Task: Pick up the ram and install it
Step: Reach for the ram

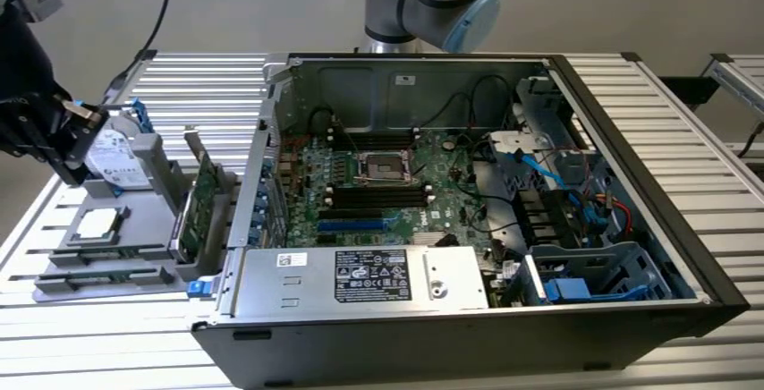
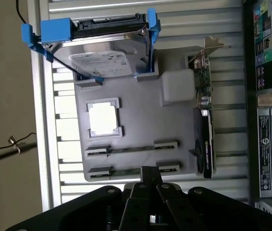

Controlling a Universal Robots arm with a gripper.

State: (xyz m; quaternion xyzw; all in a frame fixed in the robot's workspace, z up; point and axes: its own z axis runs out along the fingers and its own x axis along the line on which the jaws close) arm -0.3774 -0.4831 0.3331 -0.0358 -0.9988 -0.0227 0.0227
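Two ram sticks stand on edge in slots of the grey tray [image 1: 149, 220]. In the wrist view they are one ram [image 2: 133, 148] and a second ram [image 2: 126, 172], which lies closest to the fingertips. In the exterior view the rams [image 1: 102, 258] sit at the tray's near end. My black gripper [image 2: 148, 173] is shut with nothing between its fingers and hangs above the tray, apart from the sticks. In the exterior view the gripper [image 1: 70, 168] is at the exterior view's far left, over the tray's far side. The open computer case [image 1: 478, 184] shows dark memory slots [image 1: 379, 195] on its motherboard.
The tray [image 2: 140, 125] also carries a hard drive [image 2: 102, 57] in a blue bracket, a square silver CPU [image 2: 103, 119] and an upright green expansion card [image 2: 204, 120] between tray and case. A cable runs down behind the gripper. The slatted metal table extends around everything.
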